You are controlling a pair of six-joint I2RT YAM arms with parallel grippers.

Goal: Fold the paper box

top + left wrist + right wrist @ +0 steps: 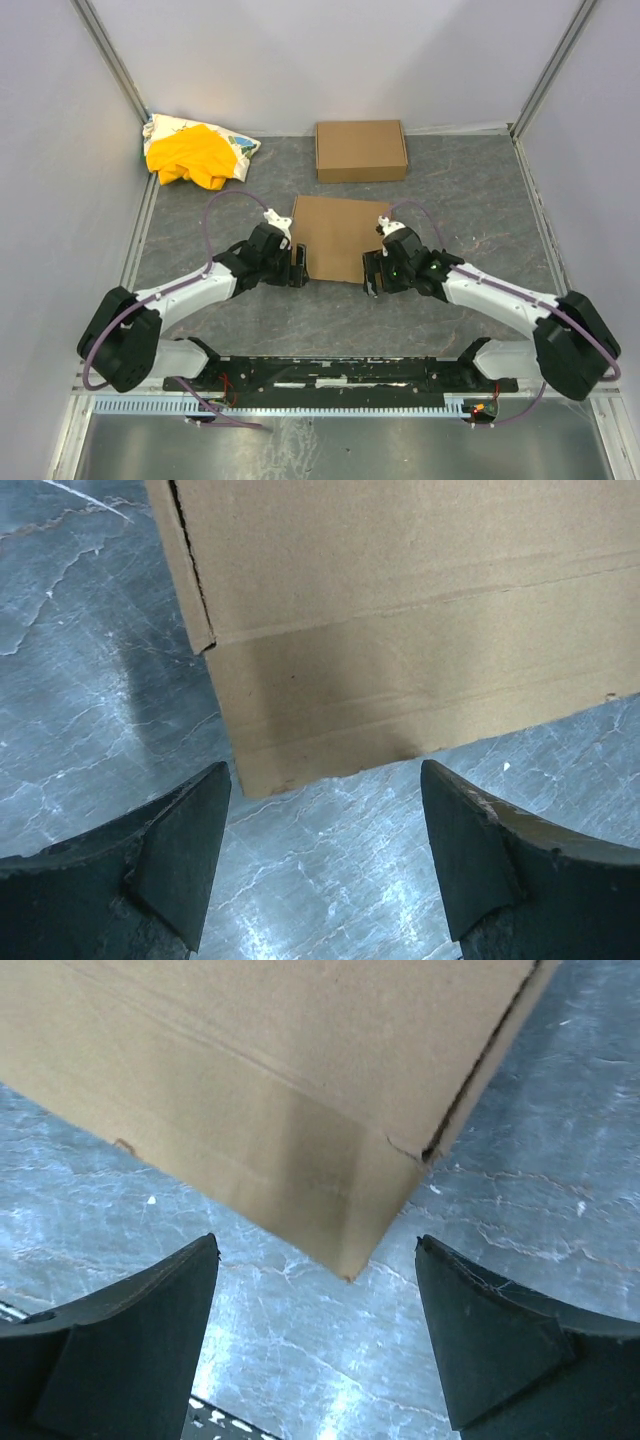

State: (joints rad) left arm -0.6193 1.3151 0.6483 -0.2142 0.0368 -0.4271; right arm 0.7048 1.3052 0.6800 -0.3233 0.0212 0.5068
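The paper box [340, 237] lies flat in the middle of the table as a flattened brown piece of cardboard. My left gripper [297, 267] sits at its near left corner and my right gripper [370, 273] at its near right corner. The left wrist view shows the paper box [400, 610] just beyond the left gripper [325, 772], whose jaws stand open over bare table. In the right wrist view the near right corner of the paper box [300, 1080] points between the open jaws of the right gripper [316, 1244]. Neither gripper touches the cardboard.
A neat brown carton [361, 150] stands at the back, behind the paper box. A yellow cloth bundle [195, 152] lies in the back left corner. Grey walls enclose the table [470, 210] on the left, back and right.
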